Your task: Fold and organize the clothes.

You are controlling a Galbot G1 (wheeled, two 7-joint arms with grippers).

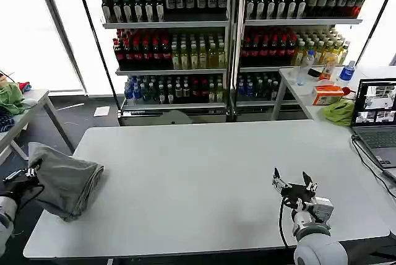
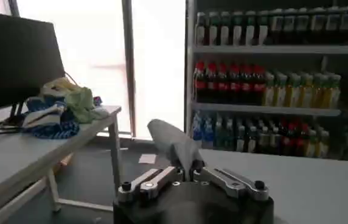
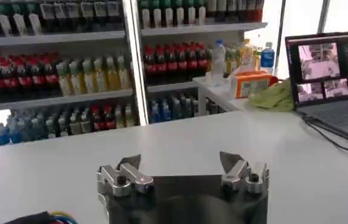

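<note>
Head view, left to right: left hand [image 1: 28, 172] sits at the worktop's [image 1: 210, 178] left edge, clenched on the left end of the shirt [image 1: 65, 178]. Shirt is a folded grey bundle on the far-left part of the worktop, its left side hanging a bit past the edge. Left wrist view backs this up: fingers [image 2: 162, 176] pinched together with grey cloth [image 2: 174, 143] rising between them. Middle of the worktop is bare. Right hand [image 1: 292, 186] hovers low over the near-right area, released, holding nothing; right wrist view shows its fingers [image 3: 128, 173] spread wide. Laptop [image 1: 374, 119] sits at the right edge, well apart.

Judgement: folding looks done, we're in the organize step, placing or shifting the bundle. Next move calls for dragging or lifting it fully onto the worktop, then letting go without undoing the fold. Risk: bundle slips off the left edge.
</note>
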